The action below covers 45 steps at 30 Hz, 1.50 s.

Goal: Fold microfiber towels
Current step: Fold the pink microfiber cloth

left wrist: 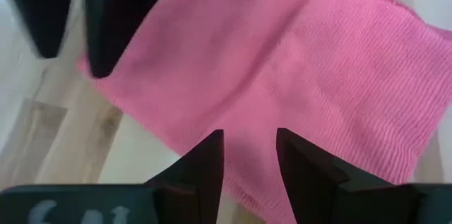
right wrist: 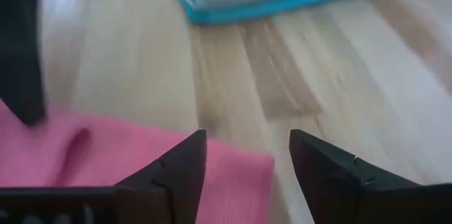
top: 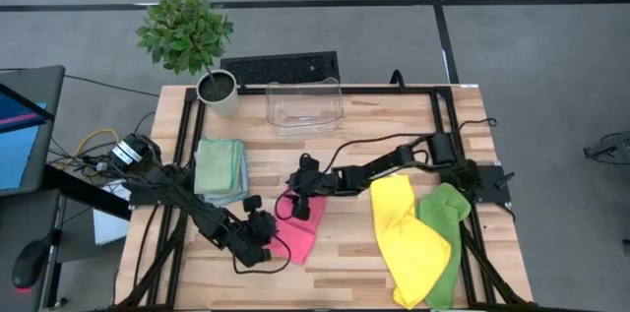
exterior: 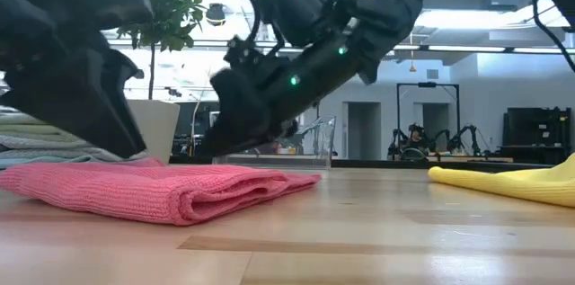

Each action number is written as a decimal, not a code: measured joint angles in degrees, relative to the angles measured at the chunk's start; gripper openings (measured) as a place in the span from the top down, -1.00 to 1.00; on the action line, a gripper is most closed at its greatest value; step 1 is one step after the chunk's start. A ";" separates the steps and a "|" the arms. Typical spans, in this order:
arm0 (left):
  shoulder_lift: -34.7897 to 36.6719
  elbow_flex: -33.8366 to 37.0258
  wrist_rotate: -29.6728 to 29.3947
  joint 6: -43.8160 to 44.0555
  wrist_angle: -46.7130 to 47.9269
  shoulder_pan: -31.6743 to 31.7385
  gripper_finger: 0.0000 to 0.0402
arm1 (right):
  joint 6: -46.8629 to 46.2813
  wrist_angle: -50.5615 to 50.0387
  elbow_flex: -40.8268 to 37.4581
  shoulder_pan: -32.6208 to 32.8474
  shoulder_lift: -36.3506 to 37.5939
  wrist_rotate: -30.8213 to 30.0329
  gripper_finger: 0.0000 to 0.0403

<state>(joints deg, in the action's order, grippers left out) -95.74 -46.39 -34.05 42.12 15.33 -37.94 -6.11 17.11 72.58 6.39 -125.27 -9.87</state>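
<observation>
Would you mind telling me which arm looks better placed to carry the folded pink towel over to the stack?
Probably the left. Its end effector sits over the pink towel on the side nearer the folded stack. The right end effector hovers open at the towel's far edge, reaching across from the other side.

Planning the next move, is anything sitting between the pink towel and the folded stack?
Nothing visible does. Only bare table lies between the pink towel and the folded stack; the left gripper and right gripper hover at the towel's edges.
</observation>
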 joint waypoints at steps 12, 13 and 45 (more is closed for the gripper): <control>-0.04 1.35 -3.67 2.92 0.30 -1.41 0.39 | -0.50 -4.54 -0.04 0.01 -0.75 3.78 0.57; -0.04 2.24 -3.69 3.90 -0.16 -1.41 0.39 | -0.50 -4.58 -0.04 0.25 -0.73 3.90 0.69; 0.84 -1.84 1.91 9.94 6.64 -3.48 0.39 | -7.63 -17.27 14.19 12.55 1.11 -3.85 0.88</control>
<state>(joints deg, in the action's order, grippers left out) -94.90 -48.23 -32.14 52.06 21.97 -41.42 -13.74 -0.16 86.76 18.94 -124.16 -13.72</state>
